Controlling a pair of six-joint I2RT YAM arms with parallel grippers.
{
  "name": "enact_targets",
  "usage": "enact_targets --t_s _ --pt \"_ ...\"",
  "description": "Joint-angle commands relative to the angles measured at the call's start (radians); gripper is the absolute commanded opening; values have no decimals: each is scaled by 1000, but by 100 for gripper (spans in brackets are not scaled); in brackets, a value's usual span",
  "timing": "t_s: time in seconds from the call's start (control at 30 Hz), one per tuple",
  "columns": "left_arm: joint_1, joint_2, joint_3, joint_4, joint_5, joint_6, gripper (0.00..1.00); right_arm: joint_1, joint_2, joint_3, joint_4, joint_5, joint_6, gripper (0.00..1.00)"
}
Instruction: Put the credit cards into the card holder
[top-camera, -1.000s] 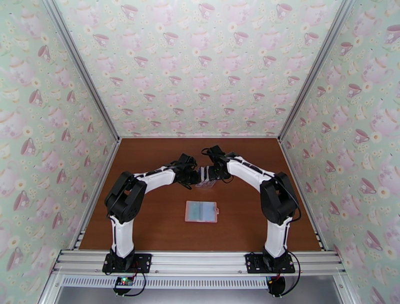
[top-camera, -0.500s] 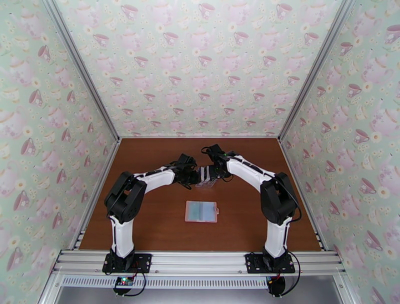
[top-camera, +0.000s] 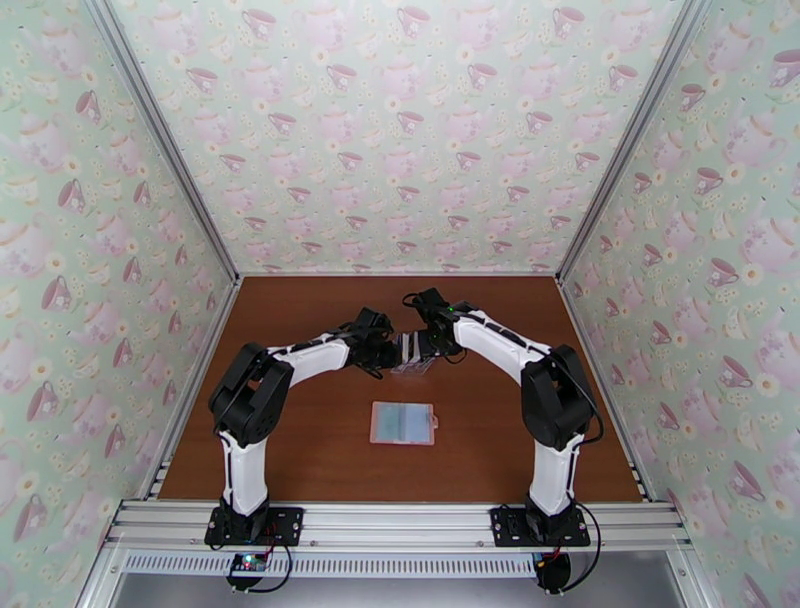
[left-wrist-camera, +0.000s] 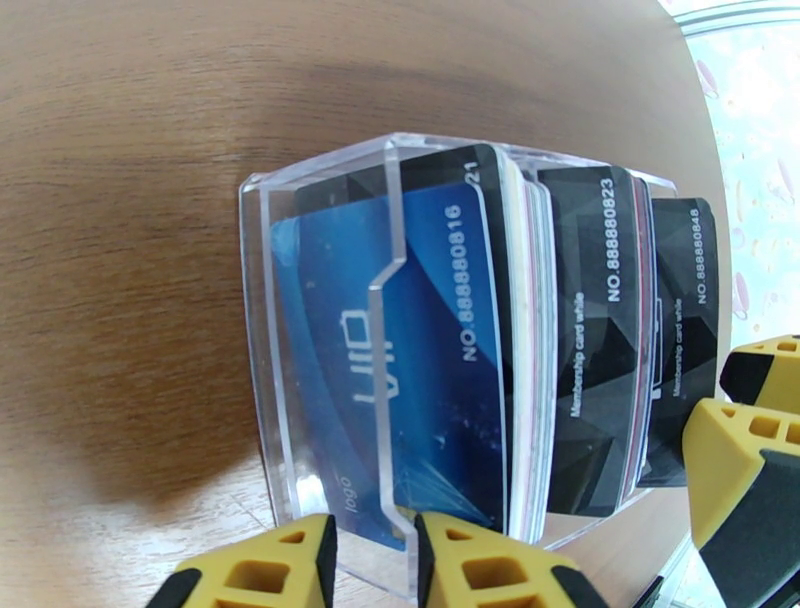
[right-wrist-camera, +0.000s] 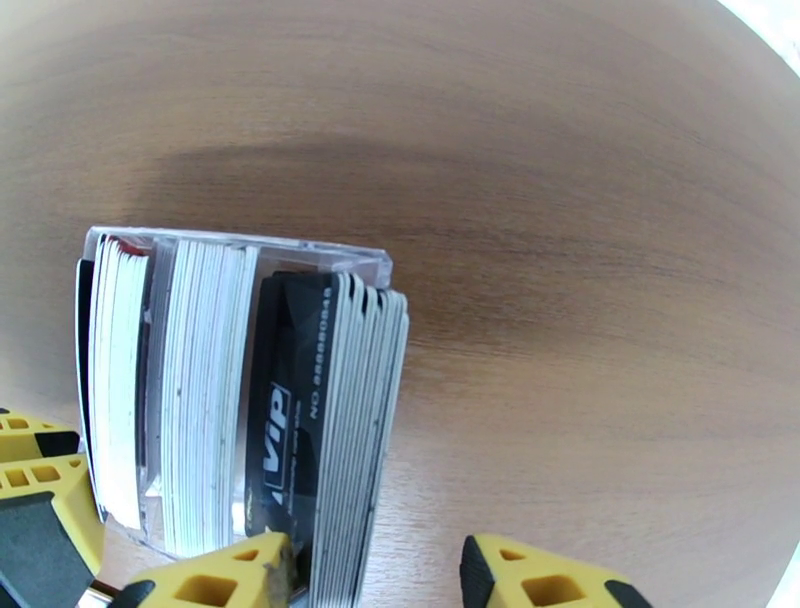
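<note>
Left pincer pinches the clear rack; right pincer, spread, straddles racked credit cards. Card holder lies apart; most remains.

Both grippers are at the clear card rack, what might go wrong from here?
The right gripper straddles several packed credit cards, so it may pinch more than one.
The clear rack could tip or slide if the left gripper, clamped on its front wall, slips.
The card holder lies apart, so a loosely held card could drop on the way.
</note>
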Motion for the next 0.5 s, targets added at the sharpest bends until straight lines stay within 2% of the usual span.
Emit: enact_targets --t_s 0.0,0.47 --pt "10 7 -26 -6 -4 -9 29 -3 -21 61 -7 -34 4 51" --pt "11 10 -29 2 17 -21 29 -45 128 202 -30 -51 17 52"
